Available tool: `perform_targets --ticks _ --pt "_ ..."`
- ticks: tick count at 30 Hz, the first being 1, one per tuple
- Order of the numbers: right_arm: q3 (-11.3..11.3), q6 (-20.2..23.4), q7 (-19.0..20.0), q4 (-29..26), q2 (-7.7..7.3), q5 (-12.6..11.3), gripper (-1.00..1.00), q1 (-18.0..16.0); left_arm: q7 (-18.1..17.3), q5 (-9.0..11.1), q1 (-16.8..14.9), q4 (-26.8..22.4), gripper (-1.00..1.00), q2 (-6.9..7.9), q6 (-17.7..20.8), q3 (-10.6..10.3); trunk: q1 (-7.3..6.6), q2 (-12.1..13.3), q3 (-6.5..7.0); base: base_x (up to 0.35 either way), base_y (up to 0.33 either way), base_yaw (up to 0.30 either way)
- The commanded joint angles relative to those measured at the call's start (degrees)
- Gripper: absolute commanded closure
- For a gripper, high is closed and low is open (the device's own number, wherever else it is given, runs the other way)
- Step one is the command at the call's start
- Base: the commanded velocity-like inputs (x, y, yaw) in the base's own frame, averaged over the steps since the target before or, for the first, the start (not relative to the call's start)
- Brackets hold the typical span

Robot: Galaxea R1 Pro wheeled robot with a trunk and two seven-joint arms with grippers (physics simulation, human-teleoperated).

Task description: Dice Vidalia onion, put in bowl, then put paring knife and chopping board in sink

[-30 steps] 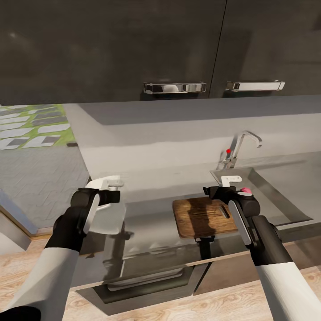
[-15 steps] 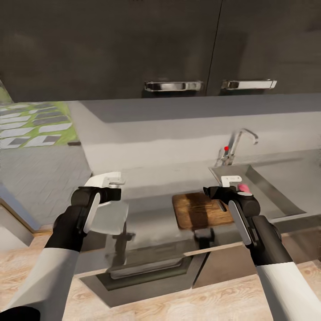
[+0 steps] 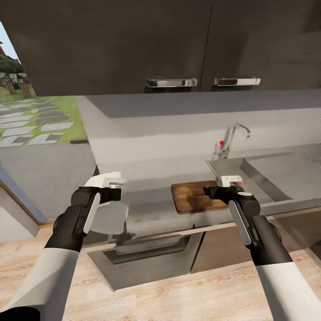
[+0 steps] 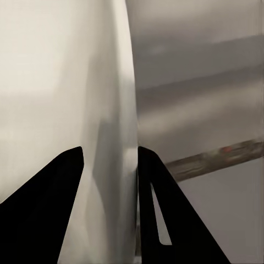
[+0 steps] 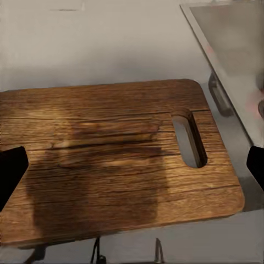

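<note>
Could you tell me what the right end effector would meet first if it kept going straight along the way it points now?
Most likely the chopping board: the right end effector looks straight down onto its wooden face, with nothing between. How far above it hangs is unclear.

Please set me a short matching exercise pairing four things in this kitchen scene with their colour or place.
Things:
1. chopping board
2. bowl
3. tap knob
4. cabinet handles

Descriptions:
A. white, gripped at its rim by the left hand
B. shiny metal, on the dark upper doors
C. brown wood, lying flat on the countertop beside the sink
D. small and red

Pairs: 1-C, 2-A, 3-D, 4-B
</note>
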Motion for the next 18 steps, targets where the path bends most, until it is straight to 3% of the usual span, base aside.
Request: perform_targets --ticks 1,9,18 --pt "0.13 0.22 -0.56 -0.05 -0.05 -0.58 -1.00 -0.06 -0.10 -0.10 -0.07 -0.05 1.00 0.02 0.25 -0.02 0.03 -0.13 -0.12 -0.057 0.000 0.000" --pt "0.13 0.23 -0.56 -0.04 -0.05 -0.58 -1.00 -0.06 -0.11 -0.09 -0.03 -0.04 1.00 0.02 0.21 -0.02 0.03 -0.13 -0.12 -0.022 0.000 -0.023" --pt "0.12 0.23 -0.56 -0.05 -0.05 -0.58 -1.00 -0.06 -0.11 -0.07 -0.04 -0.06 1.00 0.02 0.17 -0.02 0.03 -0.13 -0.12 -0.003 0.000 -0.197"
